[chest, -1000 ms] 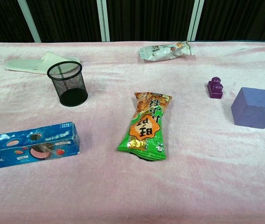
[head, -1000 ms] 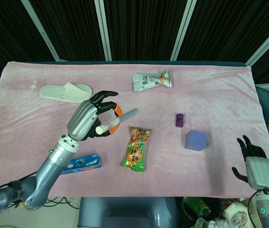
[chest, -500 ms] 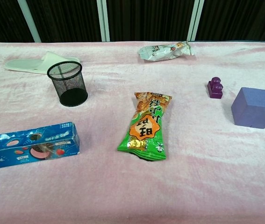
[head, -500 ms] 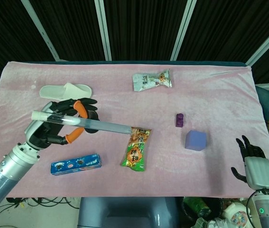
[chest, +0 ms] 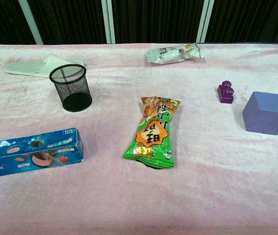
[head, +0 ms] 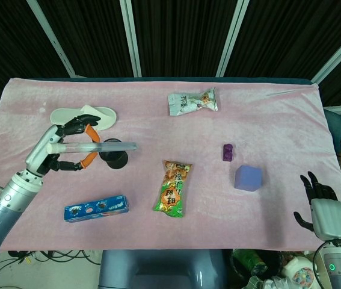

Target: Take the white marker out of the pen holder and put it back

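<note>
The left hand (head: 62, 146) grips the white marker (head: 92, 146) level — its long axis crosswise above the pen holder (chest: 71, 88), near the table's (chest: 129, 205) left edge.

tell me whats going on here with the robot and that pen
The robot's left hand holds a white marker level above the table, near the black mesh pen holder. The chest view shows the holder with nothing in it, so the marker is out and not yet put back. The right hand sits open at the table's near right edge, holding nothing.
</note>
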Robot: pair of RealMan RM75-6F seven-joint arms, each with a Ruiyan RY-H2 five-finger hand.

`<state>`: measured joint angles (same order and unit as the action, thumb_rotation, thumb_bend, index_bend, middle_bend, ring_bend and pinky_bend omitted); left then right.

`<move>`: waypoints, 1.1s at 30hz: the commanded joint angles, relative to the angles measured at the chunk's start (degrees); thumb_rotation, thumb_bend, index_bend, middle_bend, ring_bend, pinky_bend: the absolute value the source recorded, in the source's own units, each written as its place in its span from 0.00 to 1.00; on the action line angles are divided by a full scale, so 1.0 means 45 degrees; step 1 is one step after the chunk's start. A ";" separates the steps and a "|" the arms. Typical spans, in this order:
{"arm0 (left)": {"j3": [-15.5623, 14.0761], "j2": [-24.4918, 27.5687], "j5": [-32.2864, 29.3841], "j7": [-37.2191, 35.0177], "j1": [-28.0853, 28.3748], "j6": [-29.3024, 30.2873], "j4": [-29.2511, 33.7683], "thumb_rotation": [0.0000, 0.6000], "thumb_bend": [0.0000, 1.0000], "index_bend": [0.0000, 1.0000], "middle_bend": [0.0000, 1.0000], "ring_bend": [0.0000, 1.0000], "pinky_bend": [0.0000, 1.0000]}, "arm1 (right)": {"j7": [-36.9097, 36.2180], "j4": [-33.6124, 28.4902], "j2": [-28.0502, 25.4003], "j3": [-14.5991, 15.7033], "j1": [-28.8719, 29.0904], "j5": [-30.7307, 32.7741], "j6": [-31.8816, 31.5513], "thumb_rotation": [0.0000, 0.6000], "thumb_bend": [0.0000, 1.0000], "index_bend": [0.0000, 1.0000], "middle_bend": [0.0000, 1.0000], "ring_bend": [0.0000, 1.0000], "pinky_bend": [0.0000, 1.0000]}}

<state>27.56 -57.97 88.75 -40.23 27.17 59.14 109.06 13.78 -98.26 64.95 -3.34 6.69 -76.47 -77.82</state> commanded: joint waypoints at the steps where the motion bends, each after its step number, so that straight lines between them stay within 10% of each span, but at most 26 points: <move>1: -0.1341 -0.3786 0.0965 0.8419 0.1257 0.1783 -0.4468 1.00 0.47 0.68 0.53 0.17 0.22 | -0.0031 0.0008 -0.0008 -0.0009 0.0011 0.0026 0.0032 1.00 0.17 0.01 0.02 0.17 0.16; 10: -0.1829 -0.4714 0.2931 1.2515 0.2381 0.2955 -0.7191 1.00 0.47 0.68 0.54 0.18 0.22 | -0.0042 -0.0018 -0.0032 -0.0021 0.0024 0.0068 0.0062 1.00 0.17 0.01 0.02 0.17 0.17; 17: -0.1507 -0.4343 0.1870 1.2066 0.2567 0.3008 -0.5168 1.00 0.47 0.69 0.55 0.18 0.22 | -0.0022 -0.0032 -0.0050 -0.0008 0.0015 0.0090 0.0067 1.00 0.18 0.01 0.02 0.17 0.17; 27: 0.0347 -0.0657 -0.3947 0.6093 0.1956 0.0362 0.3106 1.00 0.47 0.69 0.55 0.18 0.22 | 0.0008 -0.0041 -0.0050 0.0024 0.0005 0.0030 0.0038 1.00 0.17 0.01 0.02 0.17 0.17; 33: 0.3012 0.2363 -0.5906 -0.3362 0.0948 -0.2945 0.5479 1.00 0.47 0.67 0.54 0.18 0.23 | 0.0078 -0.0044 -0.0023 0.0048 0.0010 -0.0016 0.0028 1.00 0.18 0.01 0.02 0.17 0.17</move>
<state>30.21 -60.49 72.85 -23.48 35.53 59.03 122.98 14.12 -98.46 64.84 -3.13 6.73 -76.53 -77.69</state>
